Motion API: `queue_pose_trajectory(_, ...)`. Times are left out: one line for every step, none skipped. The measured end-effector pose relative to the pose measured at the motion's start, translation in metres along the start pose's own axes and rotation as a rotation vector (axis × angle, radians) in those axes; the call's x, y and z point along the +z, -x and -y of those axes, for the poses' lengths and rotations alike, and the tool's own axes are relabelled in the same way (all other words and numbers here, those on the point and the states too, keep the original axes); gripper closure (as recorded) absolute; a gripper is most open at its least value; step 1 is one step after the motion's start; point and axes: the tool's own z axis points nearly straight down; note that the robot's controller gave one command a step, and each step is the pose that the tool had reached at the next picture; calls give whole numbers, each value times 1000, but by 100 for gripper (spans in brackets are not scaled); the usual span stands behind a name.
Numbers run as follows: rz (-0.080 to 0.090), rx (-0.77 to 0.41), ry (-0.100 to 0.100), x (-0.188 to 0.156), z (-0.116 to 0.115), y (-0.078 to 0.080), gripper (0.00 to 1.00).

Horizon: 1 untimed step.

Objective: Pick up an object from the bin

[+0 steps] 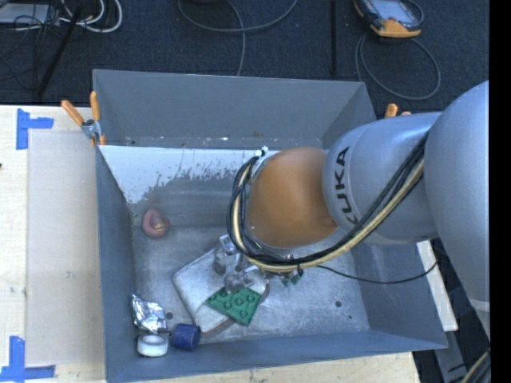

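My gripper sticks out from under the orange wrist cover, low over the bin's front middle. Directly beneath it lies a flat pale grey slab, tilted diagonally on the floor. A green studded building plate rests on the slab's right end, just in front of the gripper and very close to it. I cannot tell whether the gripper touches either of them.
A pink rounded lump sits near the back left slope. In the front left corner lie a crumpled foil piece, a white cap and a dark blue cap. The arm covers the bin's right half.
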Motion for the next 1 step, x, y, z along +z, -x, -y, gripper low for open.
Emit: queue_pose_trajectory(-60,-328,16,-164,4,-8,100)
